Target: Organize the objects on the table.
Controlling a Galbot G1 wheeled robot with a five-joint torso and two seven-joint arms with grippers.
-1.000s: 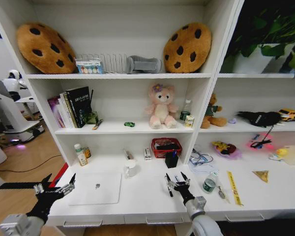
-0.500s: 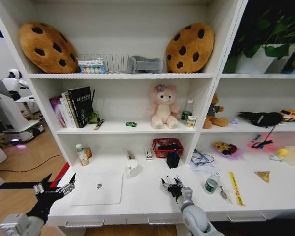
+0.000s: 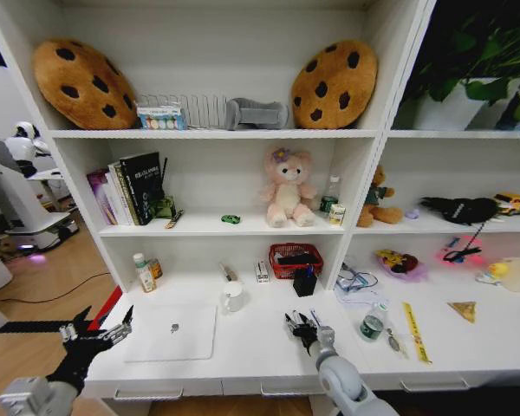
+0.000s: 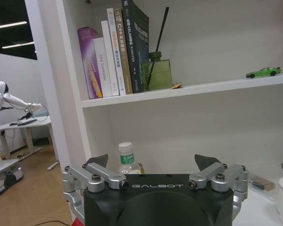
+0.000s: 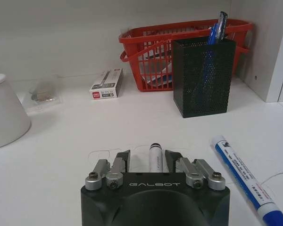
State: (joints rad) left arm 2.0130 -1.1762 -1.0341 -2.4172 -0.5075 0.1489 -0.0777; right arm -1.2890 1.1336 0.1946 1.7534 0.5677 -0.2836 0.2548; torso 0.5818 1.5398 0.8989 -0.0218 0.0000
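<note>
"GALBOT" marks the right end effector point(image 5: 147, 157) straddling a pen point(image 5: 155, 155)

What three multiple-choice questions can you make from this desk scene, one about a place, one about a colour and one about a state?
1. Where does the green toy car stand?
A. On a shelf
B. In the basket
C. On the laptop

2. What colour is the basket behind the mesh pen holder?
A. Blue
B. Red
C. White

3. How is the right claw set?
A. Shut on a bottle
B. Open, with a pen lying between its fingers
C. Open, with nothing near it

Key:
1 A, since the car sits on the shelf board above the desk.
2 B, since the basket's plastic grid is red all over.
3 B, since a gap shows on each side of the pen.
</note>
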